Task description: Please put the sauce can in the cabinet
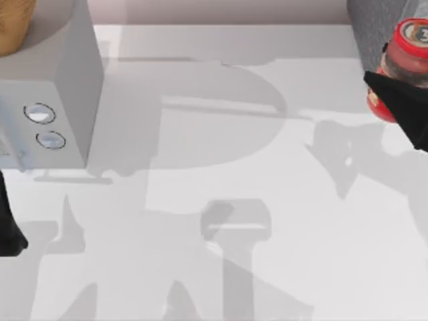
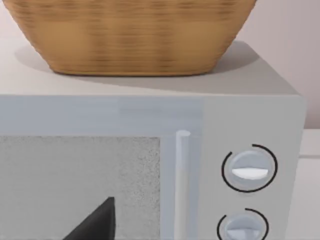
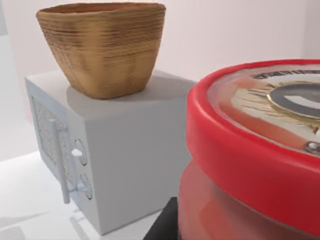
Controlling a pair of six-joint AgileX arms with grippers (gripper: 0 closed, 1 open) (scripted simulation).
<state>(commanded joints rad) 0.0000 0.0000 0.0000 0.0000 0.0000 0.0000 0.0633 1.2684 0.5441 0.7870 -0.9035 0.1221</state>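
- Right gripper [image 1: 394, 100] fingers clamped on the sauce can [image 1: 408, 57] — upright, just beside the cabinet [image 1: 374, 27].
- Left gripper [image 1: 10, 234] parked below the microwave [image 1: 60, 87] — fingers' state unclear.

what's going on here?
The right gripper is at the table's right edge with its jaws on the sauce can, just in front of the dark speckled cabinet. The left arm sits at the left, facing a light-grey box with two knobs and a wicker basket on top.
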